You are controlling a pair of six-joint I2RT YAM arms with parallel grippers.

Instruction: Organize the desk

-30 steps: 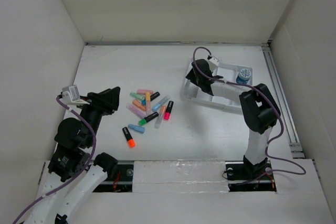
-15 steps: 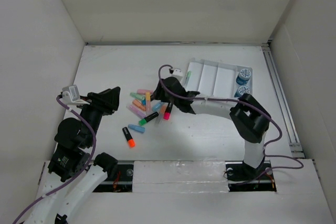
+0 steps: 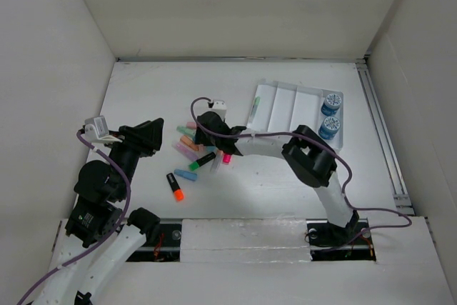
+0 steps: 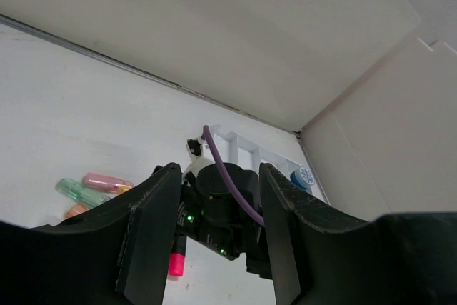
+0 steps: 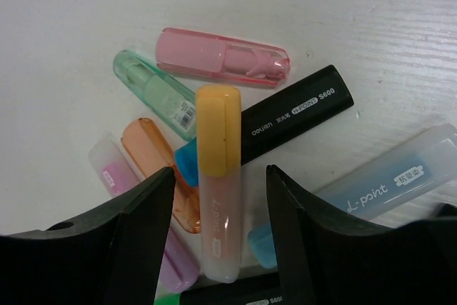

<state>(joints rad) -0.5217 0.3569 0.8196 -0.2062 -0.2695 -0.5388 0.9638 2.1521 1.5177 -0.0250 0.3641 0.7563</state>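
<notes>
The white desk (image 3: 285,176) holds a heap of highlighters (image 3: 203,149) left of centre. My right gripper (image 5: 220,248) is open, hanging low over the heap, its jaws either side of a yellow-capped highlighter (image 5: 218,176). Beside that lie a pink one (image 5: 223,57), a green one (image 5: 156,93), an orange one (image 5: 153,158), a black one (image 5: 293,121) and a pale blue one (image 5: 389,169). In the top view the right gripper (image 3: 211,130) covers part of the heap. My left gripper (image 3: 151,137) is open and empty, left of the heap, above the desk.
A white compartmented tray (image 3: 293,108) stands at the back right with a green pen (image 3: 255,108) in its left slot and two blue-capped jars (image 3: 330,114) at its right end. A black-and-orange marker (image 3: 175,186) and a blue one (image 3: 186,175) lie apart, nearer the front.
My right arm has swung left from the tray to over the highlighter heap and come down on it. The green pen now lies in the tray. The left arm has not moved.
</notes>
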